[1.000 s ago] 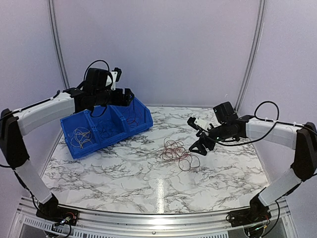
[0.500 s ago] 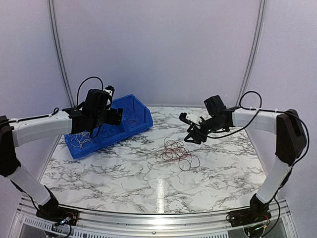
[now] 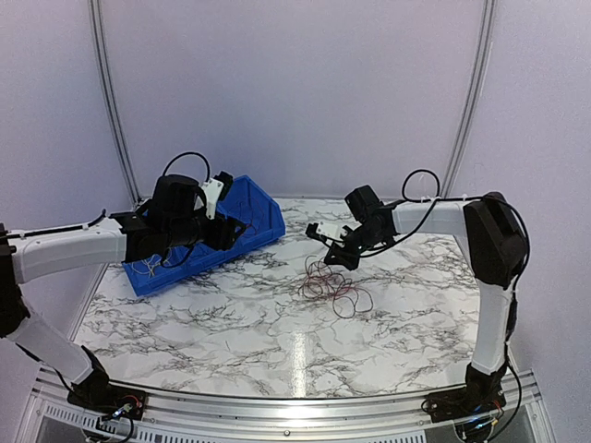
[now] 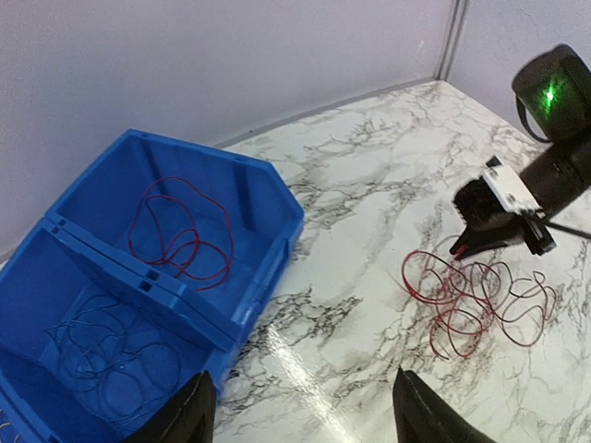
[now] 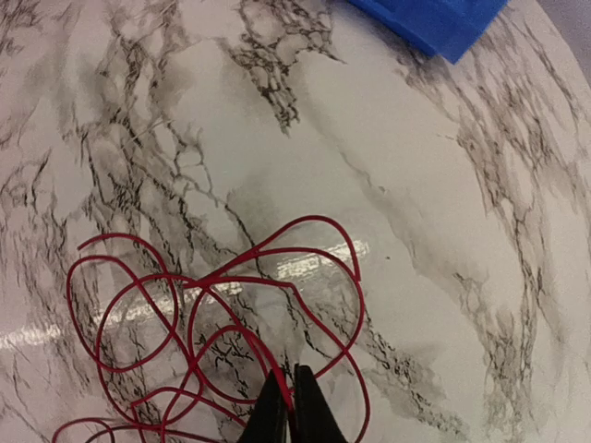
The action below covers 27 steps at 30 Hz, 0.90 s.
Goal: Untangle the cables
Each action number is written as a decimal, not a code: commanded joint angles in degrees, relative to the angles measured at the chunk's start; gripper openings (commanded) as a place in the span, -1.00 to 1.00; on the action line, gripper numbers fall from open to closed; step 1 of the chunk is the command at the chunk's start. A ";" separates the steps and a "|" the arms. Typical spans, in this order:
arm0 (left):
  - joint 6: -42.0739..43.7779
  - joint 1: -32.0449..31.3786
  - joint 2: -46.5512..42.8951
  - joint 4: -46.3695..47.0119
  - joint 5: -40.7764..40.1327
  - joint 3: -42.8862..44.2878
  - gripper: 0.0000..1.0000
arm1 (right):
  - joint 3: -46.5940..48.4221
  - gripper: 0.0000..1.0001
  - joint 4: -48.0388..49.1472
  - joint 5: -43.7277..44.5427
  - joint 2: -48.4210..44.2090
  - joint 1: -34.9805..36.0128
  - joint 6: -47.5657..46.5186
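Cables [image 3: 331, 284]: a loose tangle of red and dark loops, laid on the marble table [image 3: 231, 323] at the centre of the top view, well apart from the blue bin [image 3: 263, 217].
Right gripper [image 5: 288, 406]: set down at the upper edge of the tangle. The fingertips are drawn together at the bottom of the right wrist view. A red strand [image 5: 268, 369] is seen running into the slit between them, so it is judged to be pinched.
Left gripper [image 4: 300, 420]: fingers held wide apart with nothing between them. It is hung over the bin's corner at the left of the top view.
Key relation: from the right fingertips the loops fan out toward the left and centre of the wrist view. From the left gripper the cables lie off to the right, across bare marble.
Long axis: in the top view the tangle is stretched from upper left to lower right.
Nearer arm: the right, already touching; the left is well apart.
Bin: a red wire is seen in one compartment, a dark one in the next and a pale one in the end compartment.
Hidden: the pinch is cut off by the frame's bottom edge, so how many strands are caught cannot be told. The crossings are too fine to trace. Dark strands are hard to tell from the marble veins.
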 commanded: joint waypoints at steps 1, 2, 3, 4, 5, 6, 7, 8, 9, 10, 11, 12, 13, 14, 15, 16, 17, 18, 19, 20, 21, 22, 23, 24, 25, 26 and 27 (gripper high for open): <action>0.36 -2.12 1.39 1.40 6.77 1.37 0.36 | 2.74 -1.00 -3.23 2.07 -2.57 1.23 1.59; 0.37 -2.91 1.77 1.81 7.45 1.27 0.35 | 1.85 -1.00 -3.84 2.44 -4.96 1.74 1.38; 0.23 -3.51 2.09 2.22 8.16 1.14 0.35 | 1.11 -1.00 -4.44 2.62 -7.09 2.28 1.26; -0.05 -4.12 2.44 2.71 8.65 0.97 0.35 | 0.43 -1.00 -5.07 2.53 -9.12 2.76 1.28; -0.43 -4.74 2.87 3.27 9.05 0.76 0.35 | -0.22 -1.00 -5.46 2.32 -11.61 3.16 1.43; -1.02 -5.21 3.43 4.01 9.49 0.53 0.36 | -0.70 -1.00 -5.87 1.78 -13.82 3.64 2.01; -1.56 -5.85 3.88 4.81 10.03 0.40 0.36 | -1.03 -1.00 -6.41 0.91 -15.97 3.93 2.47; -1.99 -6.66 4.37 5.93 10.55 0.22 0.36 | -1.10 -1.00 -6.91 -0.40 -18.12 4.12 3.00; -2.39 -7.58 4.72 7.05 10.72 0.12 0.35 | -1.05 -1.00 -7.40 -1.32 -19.92 4.25 3.48; -2.55 -8.76 4.92 8.13 10.81 0.09 0.35 | -0.85 -1.00 -7.84 -2.11 -21.71 4.34 4.05; -2.42 -9.78 5.11 8.81 10.76 0.40 0.36 | -0.59 -1.00 -8.40 -2.72 -23.22 4.38 4.38; -2.46 -10.85 5.32 9.30 10.64 0.79 0.36 | -0.21 -1.00 -8.93 -3.22 -24.65 4.39 4.78; -2.71 -11.73 5.45 10.37 10.16 0.89 0.36 | 0.22 -1.00 -9.42 -3.64 -26.01 4.39 5.09; -3.44 -12.55 5.43 11.90 9.38 0.58 0.36 | 0.67 -1.00 -9.92 -4.08 -27.16 4.46 5.40; -4.32 -13.24 5.42 14.05 8.75 0.08 0.36 | 1.16 -1.00 -10.47 -4.69 -28.38 4.47 5.65; -5.09 -13.83 5.45 16.37 7.87 -0.59 0.36 | 1.62 -1.00 -10.97 -5.42 -29.42 4.47 5.83; -5.86 -14.69 5.59 19.52 6.55 -1.16 0.36 | 2.27 -1.00 -11.55 -6.31 -30.41 4.45 6.02; -6.51 -15.18 6.06 21.80 5.47 -1.57 0.36 | 2.76 -1.00 -11.81 -7.01 -31.67 4.46 6.27; -7.17 -15.51 6.79 23.68 4.58 -1.72 0.36 | 3.23 -1.00 -12.06 -7.71 -32.43 4.48 6.59; -7.75 -15.76 7.47 25.29 3.78 -1.58 0.37 | 3.87 -1.00 -12.36 -8.65 -33.09 4.43 6.85; -8.32 -15.99 8.33 26.90 3.80 -1.34 0.37 | 4.46 -1.00 -12.66 -9.62 -33.73 4.46 7.13; -8.82 -16.15 9.21 28.04 3.93 -0.77 0.37 | 5.05 -1.00 -12.98 -10.48 -34.22 4.43 7.59; -9.11 -16.37 10.16 29.00 4.04 -0.10 0.38 | 5.64 -1.00 -13.16 -11.30 -34.62 4.47 7.80; -9.28 -16.63 11.10 29.82 4.11 0.49 0.38 | 6.07 -1.00 -13.38 -12.26 -34.98 4.47 7.98; -9.37 -16.83 12.00 30.65 4.57 1.06 0.38 | 6.31 -1.00 -13.36 -12.79 -35.26 4.45 8.20; -9.48 -17.05 12.96 31.47 4.75 1.59 0.38 | 6.35 -1.00 -13.32 -13.08 -35.52 4.45 8.41; -9.81 -17.21 13.95 32.06 4.77 2.12 0.38 | 6.35 -1.00 -13.18 -13.24 -35.64 4.41 8.70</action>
